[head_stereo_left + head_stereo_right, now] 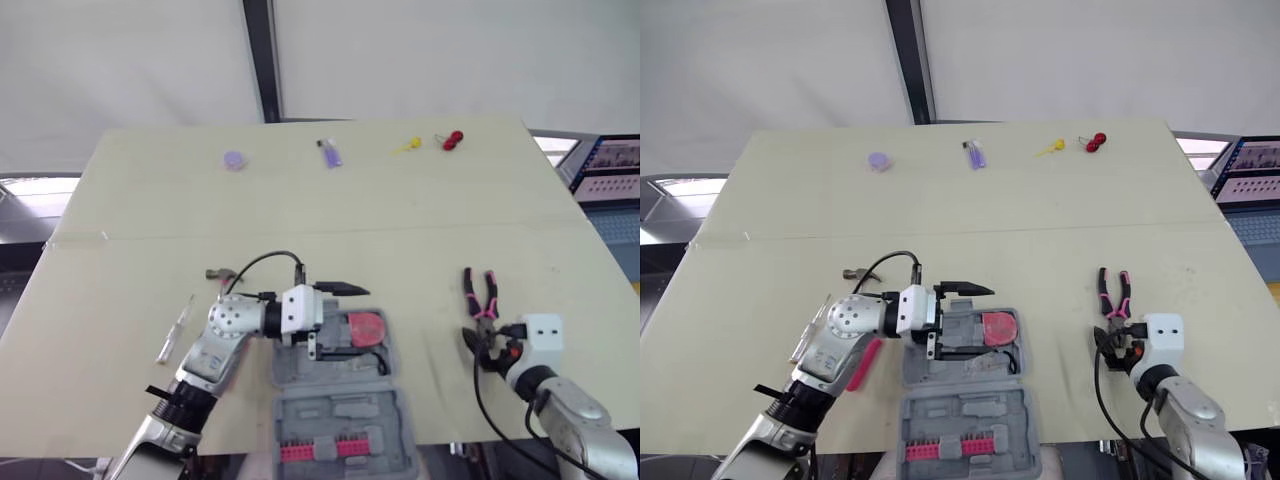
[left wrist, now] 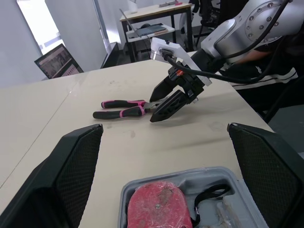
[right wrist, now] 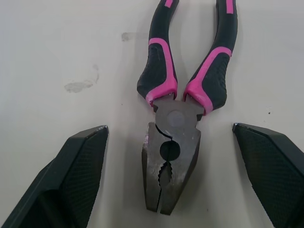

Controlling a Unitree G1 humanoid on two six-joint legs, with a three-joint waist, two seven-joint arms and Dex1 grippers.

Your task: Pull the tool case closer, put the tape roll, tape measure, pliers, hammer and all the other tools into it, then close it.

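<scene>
R claw (image 2: 152,109) open, fingers either side of pliers (image 3: 172,124) head; handles run straight away from it. R arm nearest; L claw (image 1: 345,320) open over tool case (image 1: 287,368).

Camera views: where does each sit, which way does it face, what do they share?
Left eye view: head, forward and down over the table; both arms show, left gripper above the open tool case, right gripper at the pliers.
Right eye view: same head camera, same scene.
Left wrist view: along its open fingers, over the tape measure toward the pliers and right gripper.
Right wrist view: down onto the pliers between its open fingers.
Shared: all show the pliers.
</scene>
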